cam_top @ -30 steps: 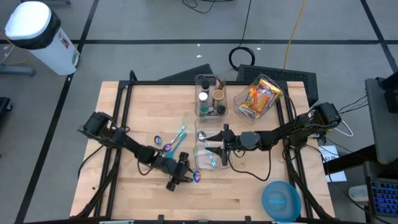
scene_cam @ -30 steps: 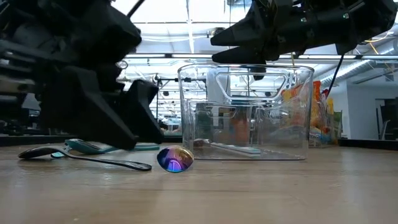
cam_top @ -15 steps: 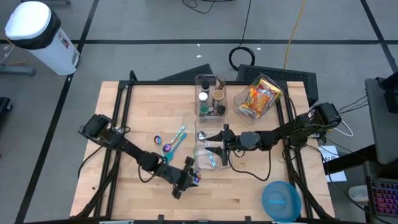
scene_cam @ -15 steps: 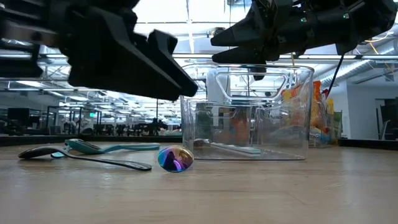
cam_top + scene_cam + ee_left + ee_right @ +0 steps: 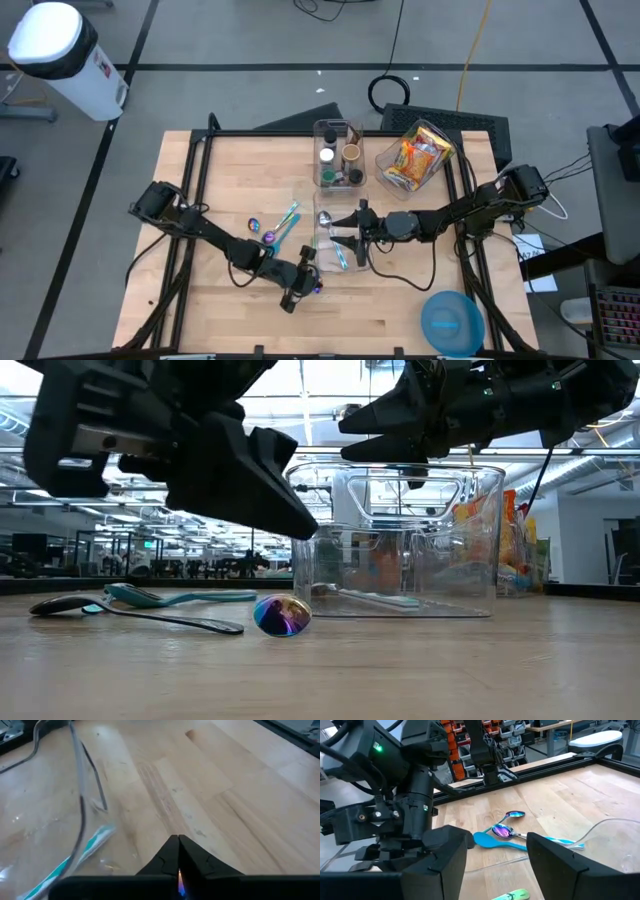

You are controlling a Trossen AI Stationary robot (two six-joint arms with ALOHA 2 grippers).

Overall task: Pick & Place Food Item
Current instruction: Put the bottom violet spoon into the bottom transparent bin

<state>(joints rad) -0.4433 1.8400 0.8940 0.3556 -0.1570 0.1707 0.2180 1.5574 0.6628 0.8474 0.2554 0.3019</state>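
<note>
L hand (image 5: 303, 285) pinched shut above iridescent spoon (image 5: 281, 615), bowl end resting on desk (image 5: 400, 320) just beside clear bin (image 5: 330, 245); R hand (image 5: 345, 239) open over bin w/ teal utensil inside; risk: thin grip slips, spoon clips bin wall.

Iridescent spoon (image 5: 281, 615) lies flat beside clear bin (image 5: 395, 540).
</note>
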